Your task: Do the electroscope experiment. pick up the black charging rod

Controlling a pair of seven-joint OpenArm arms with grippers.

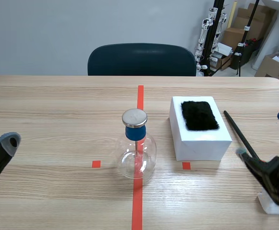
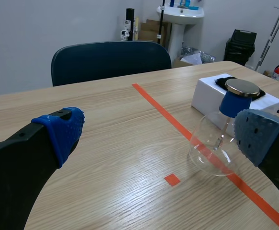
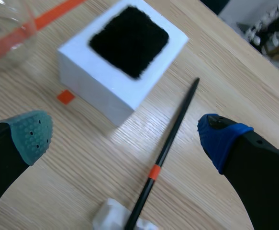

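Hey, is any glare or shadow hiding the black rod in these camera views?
No. Right wrist view: a pale sheen on the table beside the black rod, which stands out plainly against the wood. Scene view: highlights sit on the flask and its metal cap; shadows are soft.

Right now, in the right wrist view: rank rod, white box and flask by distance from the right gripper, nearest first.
1. Rod: on the table between the open fingers of the right gripper.
2. White box: just ahead of the gripper, beside the rod.
3. Flask: beyond the box, farthest.
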